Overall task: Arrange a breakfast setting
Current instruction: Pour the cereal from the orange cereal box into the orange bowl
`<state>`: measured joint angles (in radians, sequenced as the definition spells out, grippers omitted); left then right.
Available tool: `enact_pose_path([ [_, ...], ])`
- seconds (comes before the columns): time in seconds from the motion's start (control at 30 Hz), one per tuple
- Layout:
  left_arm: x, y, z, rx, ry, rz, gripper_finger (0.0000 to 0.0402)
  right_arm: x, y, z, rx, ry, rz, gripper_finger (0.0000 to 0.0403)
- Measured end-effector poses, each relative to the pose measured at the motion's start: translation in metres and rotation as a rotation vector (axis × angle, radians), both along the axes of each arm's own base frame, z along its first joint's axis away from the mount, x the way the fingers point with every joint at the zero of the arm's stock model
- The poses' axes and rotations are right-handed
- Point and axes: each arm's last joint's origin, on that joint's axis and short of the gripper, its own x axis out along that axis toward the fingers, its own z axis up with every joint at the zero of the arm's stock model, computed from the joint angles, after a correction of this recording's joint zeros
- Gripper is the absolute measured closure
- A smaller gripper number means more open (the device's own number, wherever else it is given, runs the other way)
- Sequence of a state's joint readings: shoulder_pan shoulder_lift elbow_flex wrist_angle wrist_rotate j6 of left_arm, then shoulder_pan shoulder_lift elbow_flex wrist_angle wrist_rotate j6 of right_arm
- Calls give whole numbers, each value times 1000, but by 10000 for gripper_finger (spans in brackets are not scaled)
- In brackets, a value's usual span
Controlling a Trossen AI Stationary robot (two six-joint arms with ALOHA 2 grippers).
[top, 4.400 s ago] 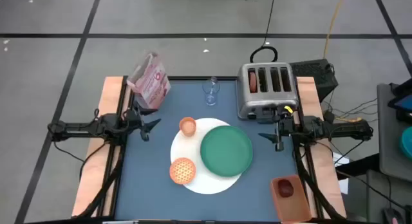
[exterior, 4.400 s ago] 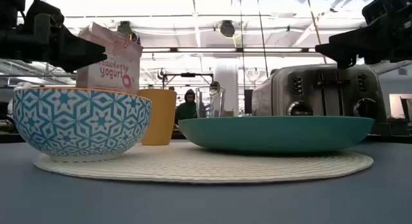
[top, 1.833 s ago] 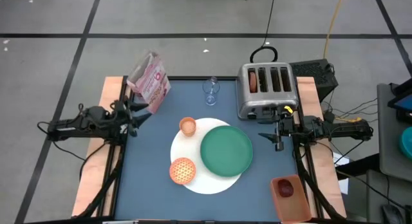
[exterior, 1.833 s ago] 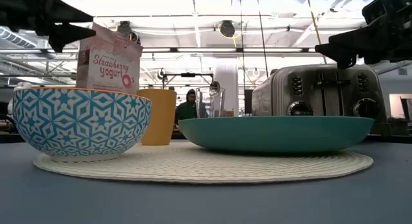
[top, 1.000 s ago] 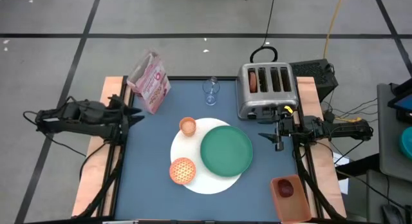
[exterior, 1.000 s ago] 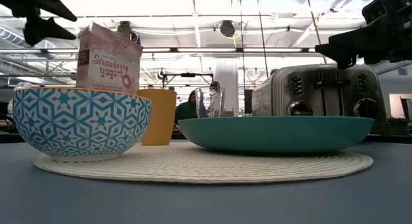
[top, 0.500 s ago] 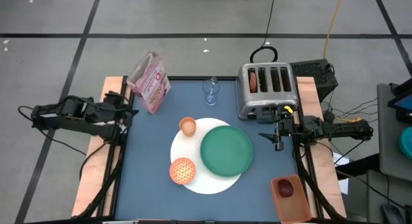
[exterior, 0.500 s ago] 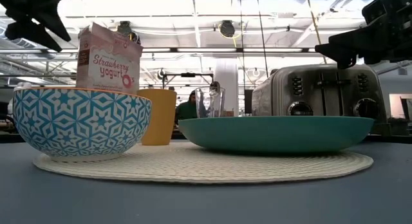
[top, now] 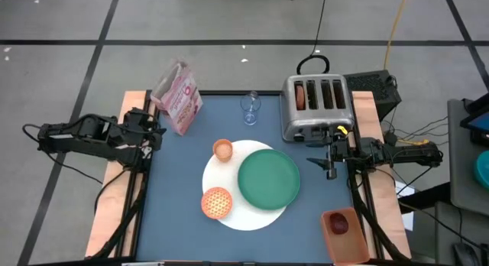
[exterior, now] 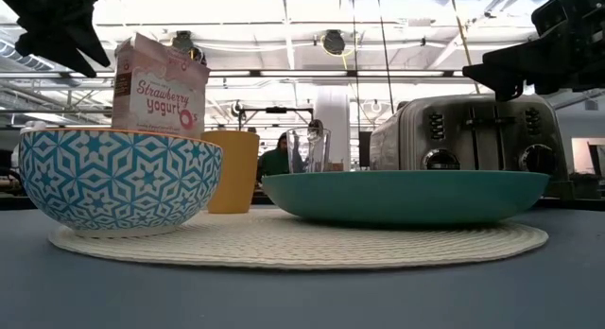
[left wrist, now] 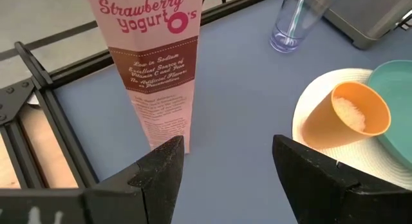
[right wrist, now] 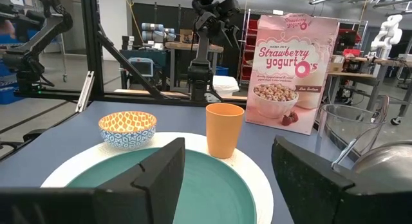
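A green round plate lies on a larger white round disc in the middle of the table. A small bowl, orange inside and blue-patterned outside, and an orange cup stand on the disc's left part. A clear glass stands at the far side. My left gripper hangs open at the table's left edge, tipped down toward the table beside a cereal box. At the right edge my right gripper is open and level, facing the plate.
A pink strawberry-yogurt cereal box stands at the far left corner. A steel toaster stands at the far right, with something reddish-brown in one slot. A red item sits on the table at the near right.
My left gripper has tipped from about level to slanting down toward the table. It has stayed high over the table's left edge near the cereal box, and its fingers are as far apart as before. Nothing on the table has moved.
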<state>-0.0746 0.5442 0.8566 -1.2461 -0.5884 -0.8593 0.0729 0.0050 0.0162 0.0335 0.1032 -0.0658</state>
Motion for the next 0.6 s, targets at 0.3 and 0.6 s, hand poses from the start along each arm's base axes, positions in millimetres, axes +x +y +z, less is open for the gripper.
enact_pose_path([
  [0.3,0,0,0,-20,-14,19,135,0,0,0,-2,0,0,181],
  [0.6,-3,1,-2,-3,4,59,14,0,0,0,-2,0,0,181],
])
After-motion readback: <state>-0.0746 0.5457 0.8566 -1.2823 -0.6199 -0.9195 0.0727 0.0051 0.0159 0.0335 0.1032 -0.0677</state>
